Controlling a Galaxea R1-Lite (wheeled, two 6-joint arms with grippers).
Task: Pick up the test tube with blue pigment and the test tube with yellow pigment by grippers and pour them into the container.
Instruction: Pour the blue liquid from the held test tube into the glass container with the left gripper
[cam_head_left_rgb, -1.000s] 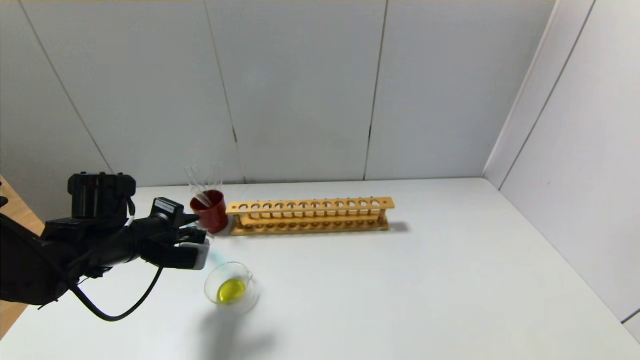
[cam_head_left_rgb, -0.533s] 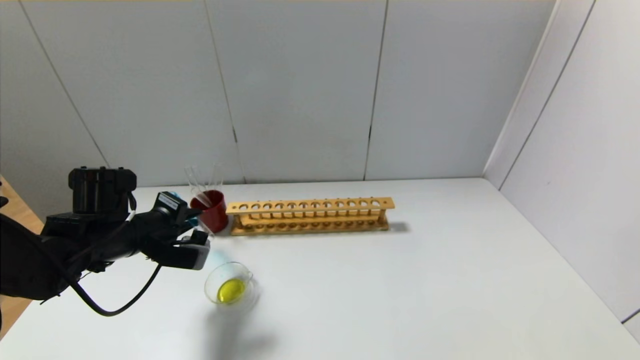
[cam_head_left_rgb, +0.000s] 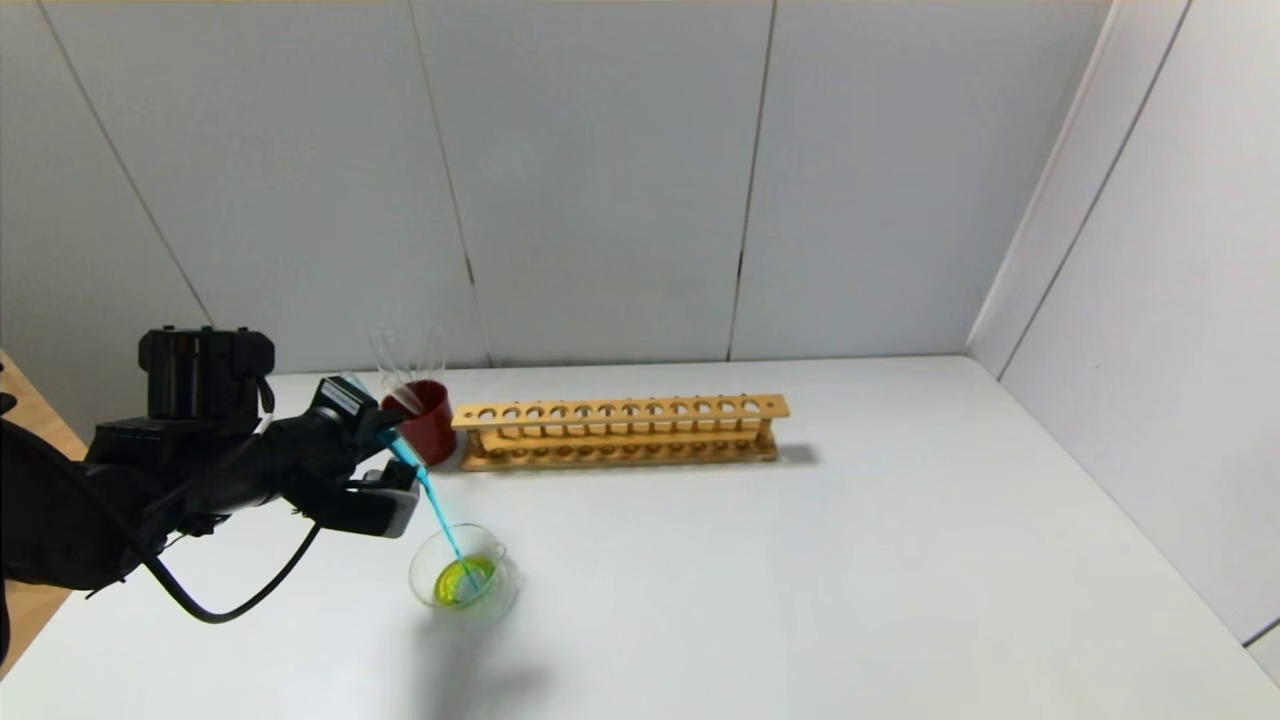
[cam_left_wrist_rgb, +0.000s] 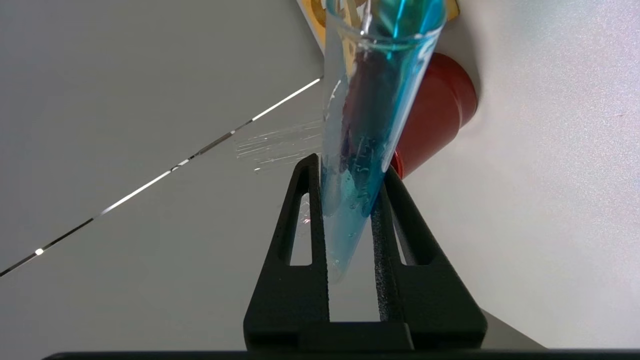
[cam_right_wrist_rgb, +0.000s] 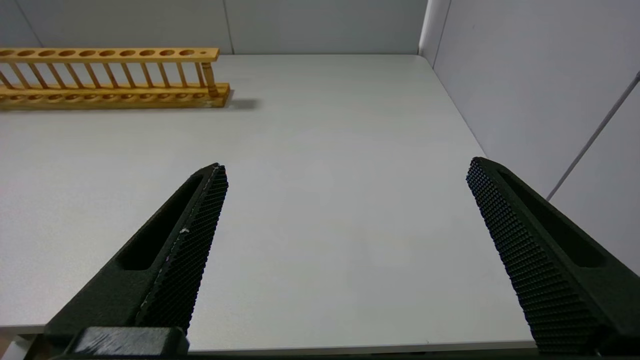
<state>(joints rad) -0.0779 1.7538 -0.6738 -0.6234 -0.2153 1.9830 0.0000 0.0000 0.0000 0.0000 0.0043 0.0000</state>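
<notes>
We found the left gripper raised above the white table at its left side, just in front of the red cup, its fingers clamped on the test tube with blue pigment. The tube was tilted mouth-down toward the container, and a thin blue stream ran from it into the yellow liquid pooled there, where some green showed at the meeting point. The container stood on the table just below and to the right of the gripper, apart from the cup. In the left wrist view we saw blue liquid spread along the tube's inner wall, with the red cup behind it. A few clear tubes leaned in the red cup; we could not tell whether one of them was the test tube with yellow pigment. The wooden rack stood just right of the cup, its holes unfilled. The right gripper hung in front of the near edge of the table with its fingers spread wide apart, holding nothing.
</notes>
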